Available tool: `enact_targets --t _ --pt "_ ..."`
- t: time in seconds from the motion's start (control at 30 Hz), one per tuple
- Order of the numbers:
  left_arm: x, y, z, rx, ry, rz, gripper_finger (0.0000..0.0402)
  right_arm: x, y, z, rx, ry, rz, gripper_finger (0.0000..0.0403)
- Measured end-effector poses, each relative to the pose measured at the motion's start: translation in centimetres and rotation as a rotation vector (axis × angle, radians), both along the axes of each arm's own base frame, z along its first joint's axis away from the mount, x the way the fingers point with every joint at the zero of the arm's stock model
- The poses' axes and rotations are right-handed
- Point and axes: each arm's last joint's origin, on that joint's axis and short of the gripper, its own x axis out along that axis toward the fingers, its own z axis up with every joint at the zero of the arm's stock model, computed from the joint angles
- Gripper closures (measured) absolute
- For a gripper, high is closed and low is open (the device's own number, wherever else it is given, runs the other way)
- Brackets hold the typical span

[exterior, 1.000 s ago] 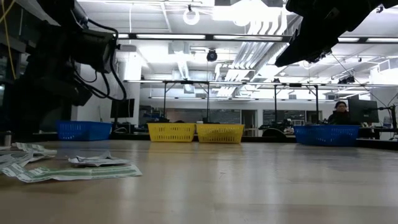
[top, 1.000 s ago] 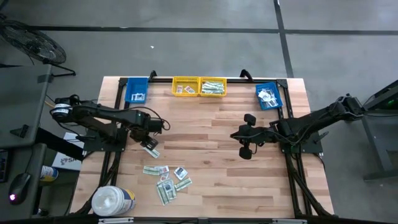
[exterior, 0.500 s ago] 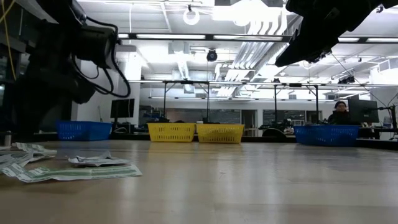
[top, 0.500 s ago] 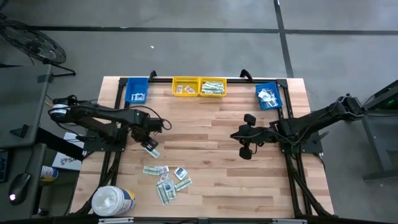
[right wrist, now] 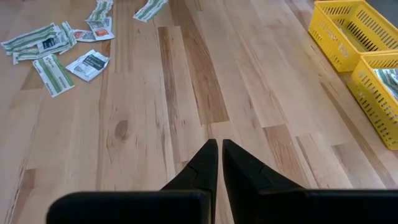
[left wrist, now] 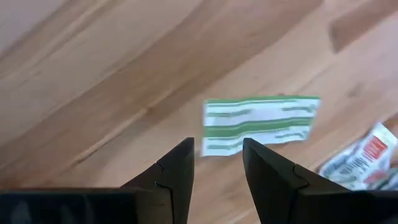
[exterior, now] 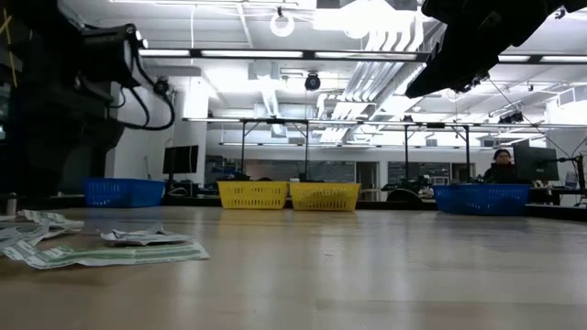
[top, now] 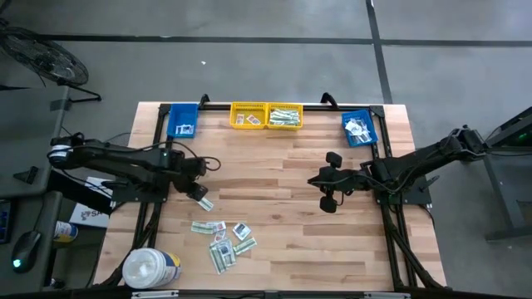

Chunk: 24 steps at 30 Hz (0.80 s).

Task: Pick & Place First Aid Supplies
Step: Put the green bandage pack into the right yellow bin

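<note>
My left gripper (left wrist: 217,163): fingers (left wrist: 177,171) apart, nothing between them. Green-white strip packet (left wrist: 260,124) flat on counter (left wrist: 93,99) just beyond fingertips, not touching as far as I see. More packets (top: 223,241) scattered nearby on counter. My right gripper (right wrist: 219,155) waits mid-counter, fingers together, well apart from packets.

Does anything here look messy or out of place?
Yes: loose packets lie scattered at odd angles on the table near the white tub, while others sit in the bins at the far edge. One green-striped packet lies apart, before the left gripper's open fingers.
</note>
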Motion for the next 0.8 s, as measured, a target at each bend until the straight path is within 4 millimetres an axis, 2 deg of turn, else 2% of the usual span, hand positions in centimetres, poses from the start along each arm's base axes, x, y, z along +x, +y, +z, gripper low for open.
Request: enact_targets --t 0.17,0.4,0.8 --pt "-1.0 0.1 -0.7 0.033 0.072 0.06 0.0266 0.0 0.0 0.0 0.002 -0.006 0.0 0.0386" --pt "-1.3 0.0 -1.7 0.001 0.064 0.063 0.0266 0.0 0.0 0.0 0.001 -0.006 0.0 0.0386" --pt "-1.1 -0.1 -1.0 -0.007 0.048 0.031 0.0266 0.0 0.0 0.0 -0.002 -0.006 -0.004 0.0386"
